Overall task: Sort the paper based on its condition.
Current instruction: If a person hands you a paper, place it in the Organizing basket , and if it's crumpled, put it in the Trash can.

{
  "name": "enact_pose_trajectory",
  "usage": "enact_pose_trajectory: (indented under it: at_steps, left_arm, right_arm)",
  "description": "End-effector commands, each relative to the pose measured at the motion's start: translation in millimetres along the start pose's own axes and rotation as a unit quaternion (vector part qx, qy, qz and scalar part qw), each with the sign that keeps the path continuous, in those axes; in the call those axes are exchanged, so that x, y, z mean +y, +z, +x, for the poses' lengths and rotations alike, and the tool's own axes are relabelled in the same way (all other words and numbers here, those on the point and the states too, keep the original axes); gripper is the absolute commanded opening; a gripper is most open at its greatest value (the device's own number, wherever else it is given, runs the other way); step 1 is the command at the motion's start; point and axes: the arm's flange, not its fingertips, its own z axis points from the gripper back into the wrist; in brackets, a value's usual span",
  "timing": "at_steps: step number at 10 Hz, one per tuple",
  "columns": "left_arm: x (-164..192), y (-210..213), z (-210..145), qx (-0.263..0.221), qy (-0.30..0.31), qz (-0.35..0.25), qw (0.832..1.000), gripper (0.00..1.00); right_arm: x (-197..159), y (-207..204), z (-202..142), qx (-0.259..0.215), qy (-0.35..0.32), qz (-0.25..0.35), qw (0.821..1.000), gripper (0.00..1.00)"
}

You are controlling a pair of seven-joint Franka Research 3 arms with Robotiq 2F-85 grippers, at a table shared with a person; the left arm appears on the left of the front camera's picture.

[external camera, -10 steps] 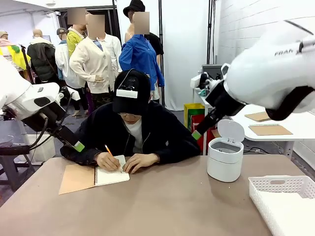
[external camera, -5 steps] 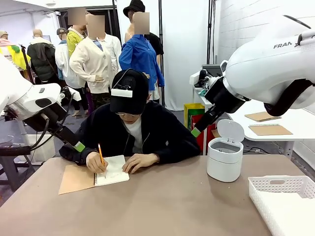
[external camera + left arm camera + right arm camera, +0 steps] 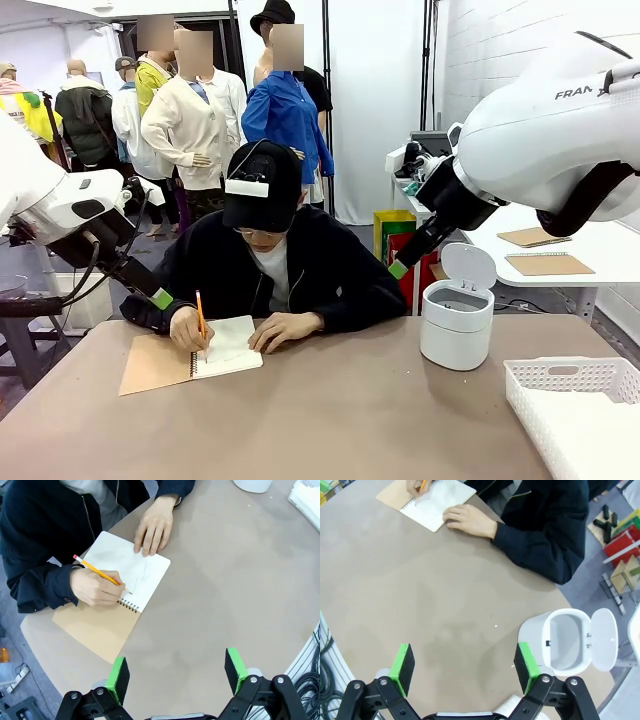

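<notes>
Both of mine hang above the bench with nothing in them. My left hand (image 3: 176, 672) has its green pads spread wide, and my right hand (image 3: 464, 666) is as wide open as the left.

Nearest on my right side is the white basket (image 3: 570, 365) at the bench corner. Beyond it stands the white bin (image 3: 532, 630) with its lid tipped back, just beside my right hand's finger in the right wrist view. Bare bench (image 3: 225, 580) lies between these and the left side, so there is open room to carry across the middle.

The paper (image 3: 142, 577) I can make out is the white page bound in the spiral notebook (image 3: 95, 627), which lies flat at the far left of the bench with its brown cover folded out. It is ahead of my left hand and a little toward the person, well apart from my right hand. I judge the left arm the nearer one.

In the left wrist view the page runs slantwise. Its coil edge faces my pads and its free edge faces the open bench. The person's hands are both on it: one hand (image 3: 95, 586) writes with a pencil (image 3: 97, 571) near the coil, and the other hand (image 3: 152, 530) presses the far corner.

I judge there is nothing for me to pick until a sheet is free of those hands. The page's free side, toward the bare bench, looks like the clear way in.
</notes>
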Motion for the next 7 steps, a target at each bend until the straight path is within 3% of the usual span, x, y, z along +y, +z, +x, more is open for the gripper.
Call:
enact_pose_trajectory:
  at_steps: [1,3,7]
  left_arm:
    - [0.9,10.7,3.4,-0.031,0.01,0.002,0.999,1.0]
    - [10.4,28.6,10.3,-0.045,0.013,-0.011,0.999,1.0]
    - [27.8,73.6,21.0,-0.088,0.015,0.026,0.996,1.0]
  right_arm:
    - [6.8,9.3,0.4,-0.014,0.005,0.026,1.0,1.0]
    - [6.6,23.6,11.5,-0.019,0.011,0.019,1.0,1.0]
    - [-3.1,63.2,42.9,-0.012,0.001,0.01,1.0,1.0]
